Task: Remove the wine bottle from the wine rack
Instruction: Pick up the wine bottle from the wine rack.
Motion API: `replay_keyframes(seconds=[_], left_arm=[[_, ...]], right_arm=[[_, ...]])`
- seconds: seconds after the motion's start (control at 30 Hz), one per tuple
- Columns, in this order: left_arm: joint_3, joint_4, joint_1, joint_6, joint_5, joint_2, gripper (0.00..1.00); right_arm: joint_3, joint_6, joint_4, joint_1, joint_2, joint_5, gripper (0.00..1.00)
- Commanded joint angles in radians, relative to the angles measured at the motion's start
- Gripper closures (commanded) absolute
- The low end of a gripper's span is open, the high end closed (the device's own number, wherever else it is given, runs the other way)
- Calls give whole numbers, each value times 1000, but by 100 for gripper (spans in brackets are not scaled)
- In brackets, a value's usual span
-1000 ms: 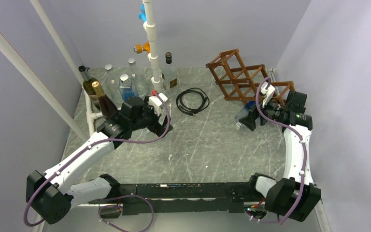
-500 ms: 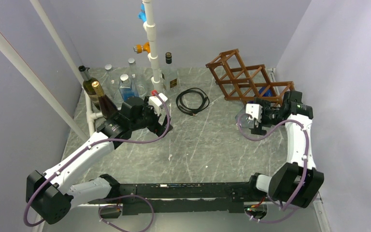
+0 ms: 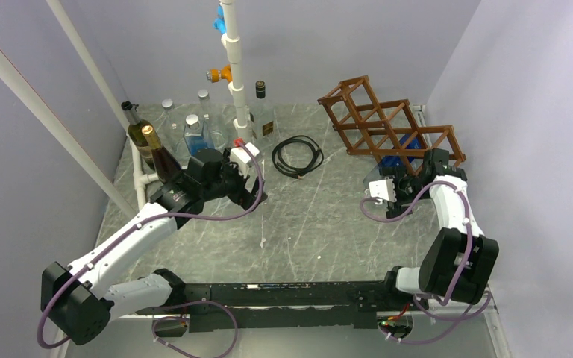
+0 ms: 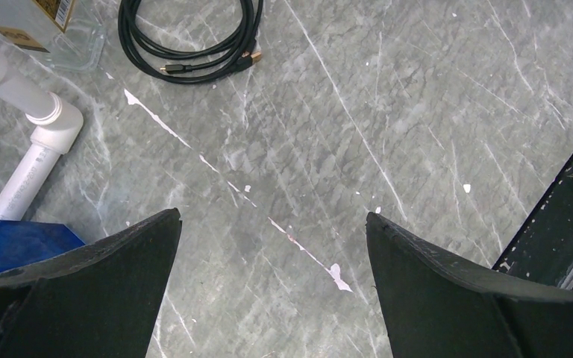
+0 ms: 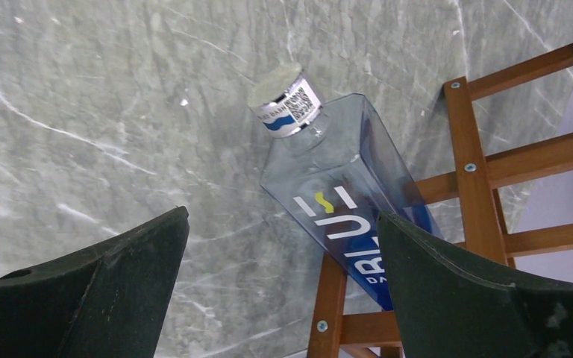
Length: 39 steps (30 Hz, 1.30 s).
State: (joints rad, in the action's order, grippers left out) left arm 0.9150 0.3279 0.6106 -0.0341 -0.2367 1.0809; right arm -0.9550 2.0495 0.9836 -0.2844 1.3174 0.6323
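The right fingers (image 5: 104, 291) stand spread, empty, over the blue bottle (image 5: 343, 216) jutting neck-down from the wooden rack (image 5: 477, 171). The left fingers (image 4: 97, 291) gape empty above the desk (image 4: 328, 134).

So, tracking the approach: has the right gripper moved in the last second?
Yes: the right gripper came down, by the right end of the wine rack.

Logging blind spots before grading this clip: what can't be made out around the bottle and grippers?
Base of the bottle: right wrist view, hidden under a finger of the right gripper.
Its lettering: right wrist view, partly cut off by that finger.
A blue object: left wrist view, cut off by the left gripper and frame edge.
The right gripper's tips: top view, covered by its own wrist.
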Motion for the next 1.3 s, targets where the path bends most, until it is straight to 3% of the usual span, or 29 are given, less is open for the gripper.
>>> replay_keyframes(seconds=[0.0, 0.67, 1.03, 1.27], left_arm=[[42, -6, 4, -15, 14, 11, 0], [54, 22, 3, -29, 45, 68, 0], [71, 49, 3, -34, 63, 123, 0], [81, 60, 4, -36, 63, 145, 1]], right_arm=[[-8, 305, -82, 3, 13, 6, 0], [50, 365, -381, 37, 107, -99, 0], [149, 553, -572, 38, 166, -39, 1], [156, 583, -588, 37, 184, -16, 7]])
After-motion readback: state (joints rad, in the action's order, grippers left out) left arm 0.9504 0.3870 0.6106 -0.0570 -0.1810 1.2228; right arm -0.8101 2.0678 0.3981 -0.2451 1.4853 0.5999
